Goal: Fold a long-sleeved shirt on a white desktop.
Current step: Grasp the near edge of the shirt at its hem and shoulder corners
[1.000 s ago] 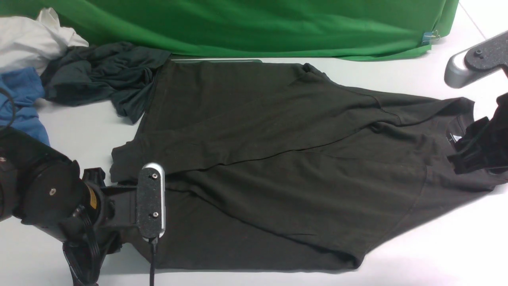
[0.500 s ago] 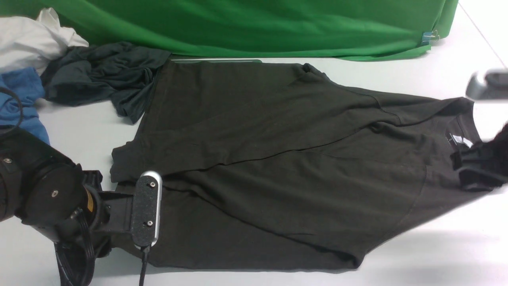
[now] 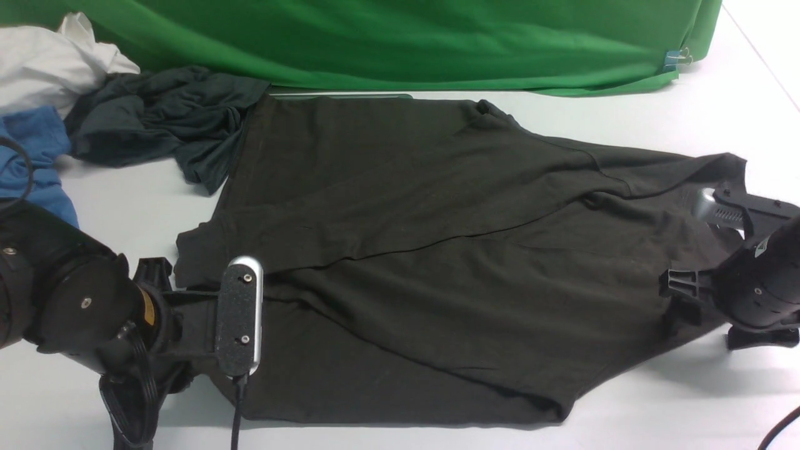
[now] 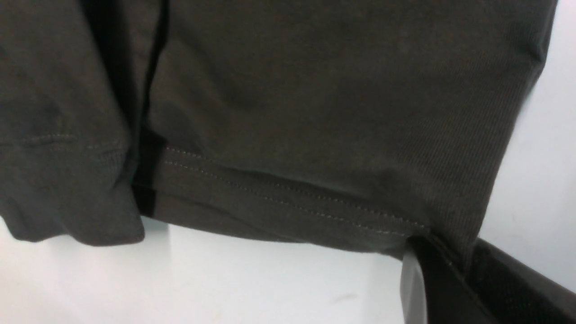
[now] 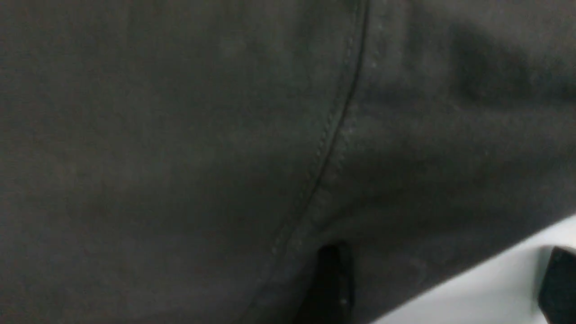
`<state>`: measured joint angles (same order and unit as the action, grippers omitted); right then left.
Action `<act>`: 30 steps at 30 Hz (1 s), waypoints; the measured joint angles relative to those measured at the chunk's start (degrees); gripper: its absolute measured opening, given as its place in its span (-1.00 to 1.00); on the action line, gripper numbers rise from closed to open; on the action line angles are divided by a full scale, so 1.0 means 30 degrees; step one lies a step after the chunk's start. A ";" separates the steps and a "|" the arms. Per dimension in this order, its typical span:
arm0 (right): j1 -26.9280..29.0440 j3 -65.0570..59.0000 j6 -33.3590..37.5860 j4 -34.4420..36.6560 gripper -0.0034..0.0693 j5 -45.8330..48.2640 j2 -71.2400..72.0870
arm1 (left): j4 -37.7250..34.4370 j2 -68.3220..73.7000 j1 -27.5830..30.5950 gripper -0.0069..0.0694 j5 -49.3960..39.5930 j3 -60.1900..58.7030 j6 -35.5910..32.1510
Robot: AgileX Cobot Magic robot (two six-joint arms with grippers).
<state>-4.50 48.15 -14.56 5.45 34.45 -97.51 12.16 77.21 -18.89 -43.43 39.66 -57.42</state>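
Upper left of the front view: white cloth (image 3: pixel 50 62), blue shirt (image 3: pixel 34 156) below it at the frame edge, then a crumpled dark grey-teal garment (image 3: pixel 156 119) touching the far left corner of the long-sleeved shirt (image 3: pixel 437 250).

Lower left: left pincer (image 4: pixel 450 265) closed narrow on the stitched hem corner of that shirt, plain in the left wrist view, hidden behind the wrist camera in the front view.

Centre: long-sleeved shirt spread flat on the white worktop (image 3: pixel 687 400), hem to the left, collar to the right, a sleeve laid diagonally across the body.

Along the top: green backdrop (image 3: pixel 400 44).

Right edge, mid-height: right pincer (image 3: pixel 678 297) low at the shirt's near shoulder, jaws wide, one finger (image 5: pixel 333 279) on the cloth beside a seam, the other over bare worktop, gripping nothing.
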 joint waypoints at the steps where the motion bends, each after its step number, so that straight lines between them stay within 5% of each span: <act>1: 0.0000 0.0015 0.0072 0.0168 0.66 -0.0087 -0.0037 | -0.0024 0.0000 0.0000 -0.71 0.0041 0.0000 0.0000; 5: -0.0024 0.0015 0.0774 0.0316 0.46 -0.0158 -0.0058 | -0.0038 0.0000 0.0000 -0.71 0.0229 0.0000 0.0000; 11: -0.0044 0.0139 0.1529 0.0315 -0.20 0.0436 -0.0165 | -0.0019 0.0000 0.0000 -0.71 0.0515 0.0000 0.0000; 13: -0.0044 0.0157 0.1554 0.0356 -0.15 0.0714 -0.0116 | -0.0019 0.0000 0.0000 -0.71 0.0871 0.0000 0.0000; 18: -0.0044 0.0232 0.3264 0.0553 0.59 0.3827 0.1138 | -0.0019 0.0000 0.0000 -0.71 0.1174 0.0000 -0.0190; 20: -0.0107 0.0383 0.4389 0.0553 0.69 0.4764 0.2042 | -0.0019 0.0000 0.0000 -0.71 0.1216 0.0000 -0.0283; 26: -0.2950 -0.0045 1.2689 0.0450 0.42 0.2373 0.4224 | -0.0045 0.0000 0.0000 -0.71 0.2346 0.0000 -0.0918; 30: -0.5246 -0.0638 1.8367 -0.0462 0.44 0.0211 0.3454 | -0.0028 0.0000 0.0000 -0.71 0.2432 0.0000 -0.0977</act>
<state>-20.24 46.23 40.54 4.06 35.08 -87.14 12.07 77.21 -18.89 -36.14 39.66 -60.35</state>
